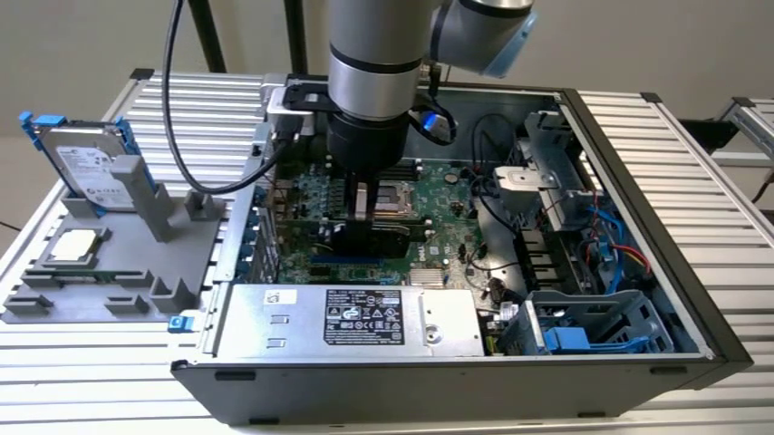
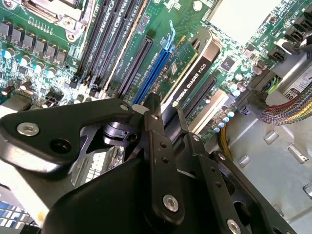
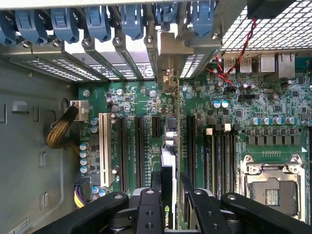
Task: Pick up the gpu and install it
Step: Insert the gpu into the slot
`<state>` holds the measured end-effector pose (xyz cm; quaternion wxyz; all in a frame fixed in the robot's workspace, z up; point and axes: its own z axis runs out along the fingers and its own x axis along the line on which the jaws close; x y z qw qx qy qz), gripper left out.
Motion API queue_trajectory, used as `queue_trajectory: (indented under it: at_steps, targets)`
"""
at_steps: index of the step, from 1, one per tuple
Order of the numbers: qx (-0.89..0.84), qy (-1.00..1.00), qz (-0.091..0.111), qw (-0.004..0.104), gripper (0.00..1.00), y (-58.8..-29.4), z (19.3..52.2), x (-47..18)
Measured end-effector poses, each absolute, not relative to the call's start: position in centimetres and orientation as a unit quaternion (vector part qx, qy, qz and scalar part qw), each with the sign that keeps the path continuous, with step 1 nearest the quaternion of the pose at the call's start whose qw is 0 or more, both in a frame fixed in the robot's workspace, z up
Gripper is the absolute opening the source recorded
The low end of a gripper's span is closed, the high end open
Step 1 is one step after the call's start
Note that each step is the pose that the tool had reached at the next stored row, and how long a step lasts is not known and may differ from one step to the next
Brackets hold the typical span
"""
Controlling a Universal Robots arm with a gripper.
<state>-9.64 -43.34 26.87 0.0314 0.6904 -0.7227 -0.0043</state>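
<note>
Exterior view: one robot arm point(image 1: 375, 63) reaches straight down into an open computer case point(image 1: 641, 217) that lies on its side on a ribbed metal counter point(image 1: 701, 154). The gripper point(image 1: 359, 216) hangs low over the green motherboard point(image 1: 441, 227), and its jaws are closed on the gpu point(image 1: 362, 237), which stands on edge between them, right at the board.

Both wrist views show the black jaws clamped on the card's upper edge. Seen in the second wrist view, the gpu point(image 2: 187, 80) runs away from the jaws along a blue expansion slot point(image 2: 153, 68), its black edge strip facing the camera; whether it is fully seated cannot be told. Seen in the first wrist view, the gpu point(image 3: 168, 161) sits upright between two slots, and beyond the jaws its far end points at the row of blue bracket clips point(image 3: 102, 22) on the case wall. An empty processor socket point(image 3: 270, 185) lies to one side of the jaws.

Outside the case, well away from the jaws, a grey holder point(image 1: 103, 263) carries a silver hard drive point(image 1: 87, 168) standing upright and a square processor chip point(image 1: 75, 243) lying flat.
</note>
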Motion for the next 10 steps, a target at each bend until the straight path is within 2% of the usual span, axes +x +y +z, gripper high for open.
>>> queue_trajectory:
  at_steps: [10]
  targets:
    - [0.69, -0.723, -0.004, 0.032, 0.0, -43.34, 27.28, -9.64]
